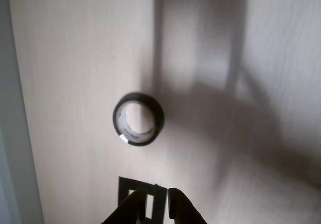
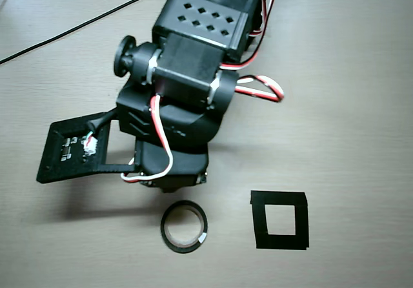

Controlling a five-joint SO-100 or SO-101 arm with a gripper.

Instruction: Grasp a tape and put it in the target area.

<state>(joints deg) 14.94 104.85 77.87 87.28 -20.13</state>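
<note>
A roll of tape (image 1: 158, 118) with a dark rim lies flat on the pale wooden table, in the middle of the wrist view. In the overhead view the tape (image 2: 162, 226) lies just below the arm's head. A black square outline (image 2: 279, 197), the target area, is taped to the table to the right of the roll and apart from it. In the wrist view this square (image 1: 125, 184) lies at the bottom, partly behind my fingers. My gripper (image 1: 154, 196) is above the table short of the tape, empty, its jaws a narrow gap apart. The arm's body hides it in the overhead view.
The table's edge (image 1: 15, 133) runs down the left of the wrist view. In the overhead view, a black cable (image 2: 64, 33) crosses the top left, and the arm's camera plate (image 2: 71, 149) sticks out to the left. The arm's shadow falls on the table at the right of the wrist view.
</note>
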